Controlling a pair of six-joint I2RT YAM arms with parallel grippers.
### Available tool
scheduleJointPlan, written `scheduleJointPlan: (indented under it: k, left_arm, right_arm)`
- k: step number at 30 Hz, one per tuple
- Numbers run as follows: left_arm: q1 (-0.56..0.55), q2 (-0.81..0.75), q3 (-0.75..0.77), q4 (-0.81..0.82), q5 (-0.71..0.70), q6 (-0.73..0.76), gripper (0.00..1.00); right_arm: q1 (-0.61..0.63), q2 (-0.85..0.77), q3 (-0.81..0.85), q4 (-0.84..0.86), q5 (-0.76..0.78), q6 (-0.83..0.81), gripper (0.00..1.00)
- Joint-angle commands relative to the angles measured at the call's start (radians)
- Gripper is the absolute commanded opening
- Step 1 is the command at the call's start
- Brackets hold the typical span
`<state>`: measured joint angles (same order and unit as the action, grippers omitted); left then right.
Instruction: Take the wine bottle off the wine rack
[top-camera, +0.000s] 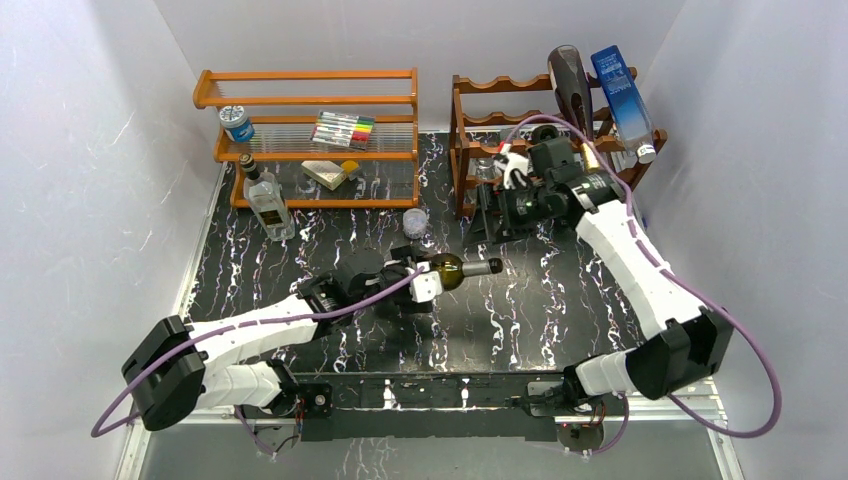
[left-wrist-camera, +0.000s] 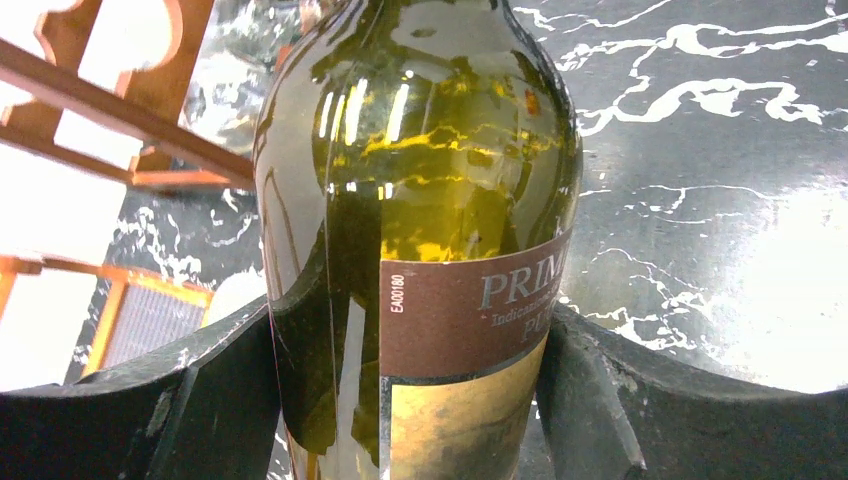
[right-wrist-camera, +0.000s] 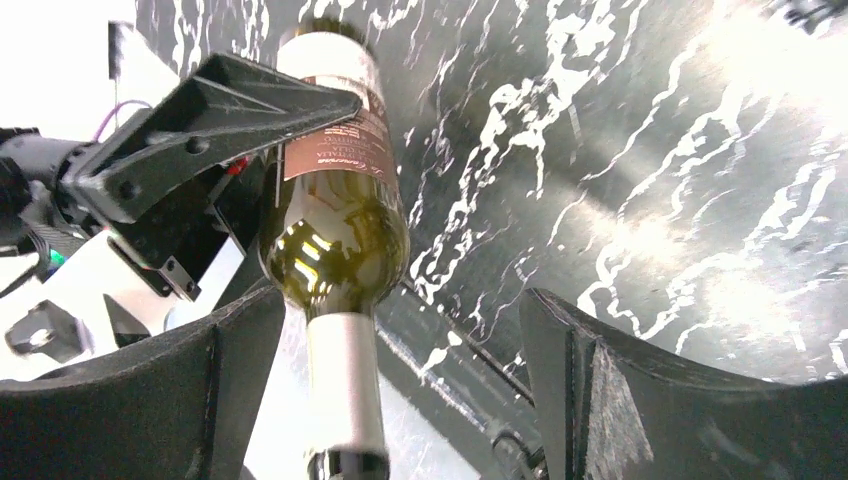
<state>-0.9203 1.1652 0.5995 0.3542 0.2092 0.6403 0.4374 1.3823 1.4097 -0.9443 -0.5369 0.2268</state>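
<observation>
The wine bottle (top-camera: 455, 270) is green glass with a brown and gold label. It lies level over the middle of the table with its neck pointing right, toward the side of the dark wine rack (top-camera: 480, 130) at the back right. My left gripper (top-camera: 422, 278) is shut on the bottle's body, and its fingers (left-wrist-camera: 230, 400) press the labelled glass (left-wrist-camera: 430, 200) from both sides. My right gripper (top-camera: 487, 215) stands open in front of the rack. In the right wrist view the bottle (right-wrist-camera: 335, 230) has its neck passing close to the left finger of that gripper (right-wrist-camera: 400, 370), ungripped.
A lighter orange shelf (top-camera: 305, 100) at the back left holds markers (top-camera: 343, 130) and a can (top-camera: 237, 123). A clear bottle (top-camera: 268, 205) leans in front of it. A small clear cup (top-camera: 415, 222) stands mid-table. A dark bottle (top-camera: 570, 80) and a blue carton (top-camera: 620, 95) rest on the rack.
</observation>
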Motion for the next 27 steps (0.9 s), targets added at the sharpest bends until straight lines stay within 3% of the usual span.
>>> scheduleJointPlan:
  k: [1, 8, 12, 19, 27]
  left_arm:
    - [-0.002, 0.005, 0.070, 0.126, -0.128, -0.115, 0.16]
    - [0.001, 0.020, 0.074, 0.178, -0.229, -0.210, 0.14]
    - [0.003, 0.013, 0.072, 0.193, -0.244, -0.236, 0.14]
    - [0.009, 0.021, 0.081, 0.186, -0.244, -0.266, 0.13]
    - [0.008, 0.024, 0.084, 0.181, -0.216, -0.277, 0.13]
  right_arm:
    - [-0.042, -0.104, 0.017, 0.121, 0.063, 0.020, 0.98]
    - [-0.070, -0.188, -0.114, 0.345, -0.012, 0.114, 0.98]
    - [-0.070, -0.189, -0.153, 0.384, -0.031, 0.123, 0.98]
    - [-0.069, -0.197, -0.247, 0.522, -0.130, 0.206, 0.78]
    - [-0.069, -0.177, -0.287, 0.592, -0.134, 0.237, 0.67]
